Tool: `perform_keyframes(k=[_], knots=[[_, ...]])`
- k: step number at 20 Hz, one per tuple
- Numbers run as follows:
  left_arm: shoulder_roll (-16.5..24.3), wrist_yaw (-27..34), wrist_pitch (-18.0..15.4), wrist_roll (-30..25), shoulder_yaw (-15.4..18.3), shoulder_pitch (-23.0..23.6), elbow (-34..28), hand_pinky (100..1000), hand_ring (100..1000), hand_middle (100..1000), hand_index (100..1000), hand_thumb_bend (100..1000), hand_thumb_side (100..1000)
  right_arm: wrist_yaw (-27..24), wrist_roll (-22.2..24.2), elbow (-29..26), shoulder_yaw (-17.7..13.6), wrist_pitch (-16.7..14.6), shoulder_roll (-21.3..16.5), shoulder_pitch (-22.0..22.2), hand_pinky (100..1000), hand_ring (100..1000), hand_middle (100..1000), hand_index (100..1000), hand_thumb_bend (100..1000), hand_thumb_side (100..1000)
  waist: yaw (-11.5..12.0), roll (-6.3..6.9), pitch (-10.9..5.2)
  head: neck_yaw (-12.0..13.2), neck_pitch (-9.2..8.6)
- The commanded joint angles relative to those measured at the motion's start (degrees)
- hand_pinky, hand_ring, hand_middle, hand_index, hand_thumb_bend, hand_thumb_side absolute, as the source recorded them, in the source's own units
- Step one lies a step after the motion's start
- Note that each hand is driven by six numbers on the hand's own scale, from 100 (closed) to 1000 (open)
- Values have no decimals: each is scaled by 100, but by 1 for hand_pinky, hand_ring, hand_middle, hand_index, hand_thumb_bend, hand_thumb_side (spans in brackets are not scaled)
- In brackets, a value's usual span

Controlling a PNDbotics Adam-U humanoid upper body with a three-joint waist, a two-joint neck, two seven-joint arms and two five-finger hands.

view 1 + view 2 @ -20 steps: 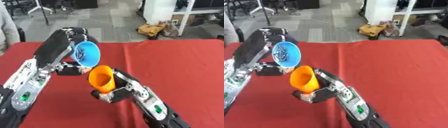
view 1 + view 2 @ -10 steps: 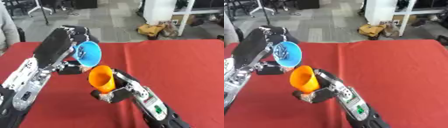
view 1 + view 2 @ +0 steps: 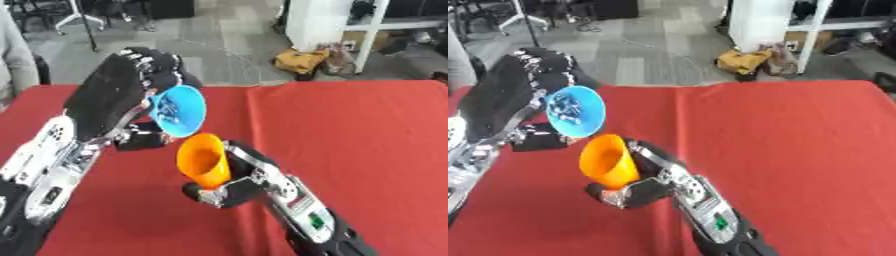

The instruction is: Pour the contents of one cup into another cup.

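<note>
A blue cup [image 3: 179, 111] is held tipped on its side, mouth facing the camera and the right, with small pale bits showing inside. My left hand [image 3: 122, 97] is curled round it from behind, above the table. Just below and to the right, an orange cup [image 3: 204, 160] leans with its mouth up and to the left, close under the blue cup's rim. My right hand [image 3: 229, 189] grips the orange cup's side from the right. The two rims nearly touch.
A red cloth covers the table [image 3: 367, 135], with a fold line running down its middle. Beyond the far edge lie a grey floor, a white pillar [image 3: 315, 22], a yellow bag [image 3: 302, 61] and chair legs. A person's sleeve [image 3: 13, 55] shows at the far left.
The blue cup has tipped a little further over the orange cup. The right hand and orange cup have stayed about where they were.
</note>
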Motion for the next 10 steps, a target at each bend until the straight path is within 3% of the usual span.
perform_keyframes(k=[1,10], knots=[[165,-73,-39,67,34,-73,-140,429,334,332,652,567,100,-4,25,-48,-45,-9,-5,-91,703,421,685,752,326,100,7,8,-87,-15,-46],[243,-458,-114,205,-5,-27,-194,428,351,337,649,573,100,-12,49,-43,-55,-13,-14,-100,704,422,687,753,326,100,14,12,-85,-24,-44]])
